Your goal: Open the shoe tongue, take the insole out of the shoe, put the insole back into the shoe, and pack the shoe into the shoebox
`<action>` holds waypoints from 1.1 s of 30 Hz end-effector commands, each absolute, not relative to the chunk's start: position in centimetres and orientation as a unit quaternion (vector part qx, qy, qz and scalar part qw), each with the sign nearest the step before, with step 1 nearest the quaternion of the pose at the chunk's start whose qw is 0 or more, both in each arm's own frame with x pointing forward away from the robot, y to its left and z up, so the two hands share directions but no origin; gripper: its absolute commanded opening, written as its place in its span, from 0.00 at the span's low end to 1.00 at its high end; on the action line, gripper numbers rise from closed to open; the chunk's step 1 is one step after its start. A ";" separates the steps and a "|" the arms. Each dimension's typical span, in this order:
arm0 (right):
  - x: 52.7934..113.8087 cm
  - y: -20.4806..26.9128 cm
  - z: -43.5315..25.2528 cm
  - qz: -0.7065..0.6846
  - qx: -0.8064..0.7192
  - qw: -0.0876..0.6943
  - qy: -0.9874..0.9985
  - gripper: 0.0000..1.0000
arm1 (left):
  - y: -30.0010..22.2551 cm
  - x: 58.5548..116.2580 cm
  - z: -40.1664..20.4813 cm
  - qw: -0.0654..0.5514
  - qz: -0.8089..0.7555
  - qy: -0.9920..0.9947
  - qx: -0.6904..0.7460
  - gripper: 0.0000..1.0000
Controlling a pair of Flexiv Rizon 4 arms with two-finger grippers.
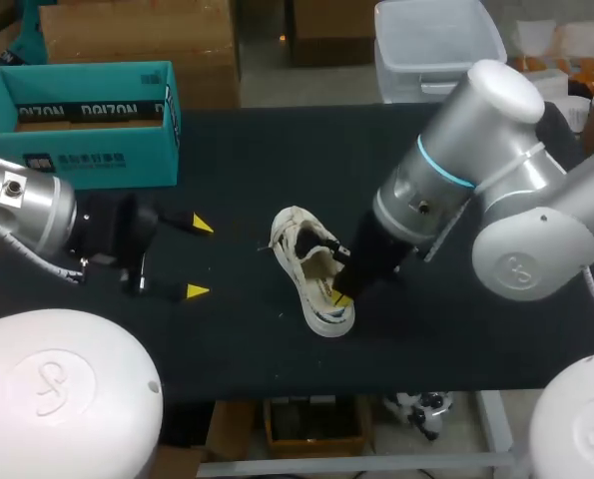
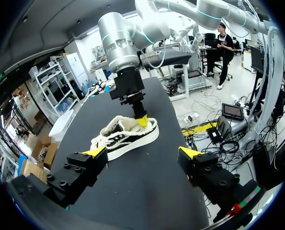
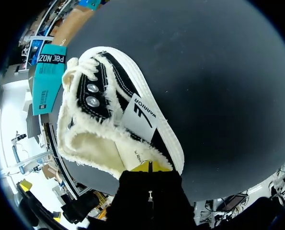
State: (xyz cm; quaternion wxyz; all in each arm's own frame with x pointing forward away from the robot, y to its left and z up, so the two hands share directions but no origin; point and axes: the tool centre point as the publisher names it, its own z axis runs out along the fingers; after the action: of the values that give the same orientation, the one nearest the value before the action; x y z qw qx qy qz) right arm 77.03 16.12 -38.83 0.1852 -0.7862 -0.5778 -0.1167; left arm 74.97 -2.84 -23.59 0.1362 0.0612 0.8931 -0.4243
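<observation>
- Your right gripper (image 1: 342, 287) sits at the sneaker's (image 1: 311, 269) heel opening with its tips pressed together. You can't see whether they pinch the insole (image 3: 131, 152).
- Your left gripper (image 1: 198, 257) hangs spread wide beside the sneaker, and the shoebox (image 1: 77, 120) stands well apart.
- This looks like insole removal. Next you'll need a firm pinch, then a lift.

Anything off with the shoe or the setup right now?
Nothing stands out. The shoe sits upright on its sole, the right gripper at its heel opening. The left gripper is open and apart from it. The shoebox stands square at the far corner.
</observation>
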 end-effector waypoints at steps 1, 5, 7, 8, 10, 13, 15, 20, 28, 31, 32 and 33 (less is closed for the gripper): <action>77.4 17.1 -40.7 -0.124 -0.796 0.144 -0.574 0.00 | -2.5 74.5 -23.3 0.136 -0.426 0.893 0.058 1.00; 77.4 17.1 -41.7 -0.116 -0.798 0.135 -0.576 0.00 | -2.5 74.3 -23.6 0.134 -0.425 0.893 0.055 1.00; 77.3 17.0 -42.0 -0.115 -0.798 0.134 -0.576 0.00 | -2.5 74.2 -23.6 0.133 -0.425 0.894 0.054 1.00; 77.2 16.9 -42.1 -0.117 -0.798 0.136 -0.576 0.00 | -2.5 74.2 -23.7 0.132 -0.425 0.894 0.053 1.00; 77.0 16.9 -42.0 -0.127 -0.793 0.141 -0.579 0.00 | -2.5 74.2 -23.8 0.131 -0.425 0.894 0.053 1.00; 76.5 17.0 -40.6 -0.157 -0.779 0.151 -0.588 0.00 | -2.7 74.2 -23.9 0.129 -0.425 0.895 0.053 1.00; 76.2 17.0 -39.4 -0.168 -0.774 0.147 -0.592 0.00 | -2.9 74.1 -23.7 0.128 -0.424 0.895 0.054 1.00; 75.8 16.5 -36.8 -0.200 -0.753 0.147 -0.610 0.00 | -3.8 73.9 -23.2 0.126 -0.424 0.895 0.058 1.00; 76.0 14.3 -34.3 -0.190 -0.720 0.123 -0.656 0.00 | -5.1 73.3 -22.8 0.108 -0.414 0.903 0.025 1.00; 76.3 13.7 -33.9 -0.162 -0.706 0.095 -0.683 0.00 | -5.5 73.1 -22.7 0.098 -0.409 0.907 -0.003 1.00; 76.5 13.5 -33.8 -0.153 -0.704 0.084 -0.688 0.00 | -5.6 73.0 -22.7 0.095 -0.408 0.908 -0.011 1.00; 76.7 13.1 -33.7 -0.140 -0.704 0.067 -0.693 0.00 | -5.7 73.0 -22.7 0.089 -0.410 0.907 -0.022 1.00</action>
State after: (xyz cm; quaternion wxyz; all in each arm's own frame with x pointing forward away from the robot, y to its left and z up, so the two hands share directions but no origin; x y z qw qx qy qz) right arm 76.63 13.35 -35.61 0.0977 -0.7018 -0.6831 -0.1767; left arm 73.14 -5.14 -22.82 0.0907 -0.0108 0.9045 -0.4165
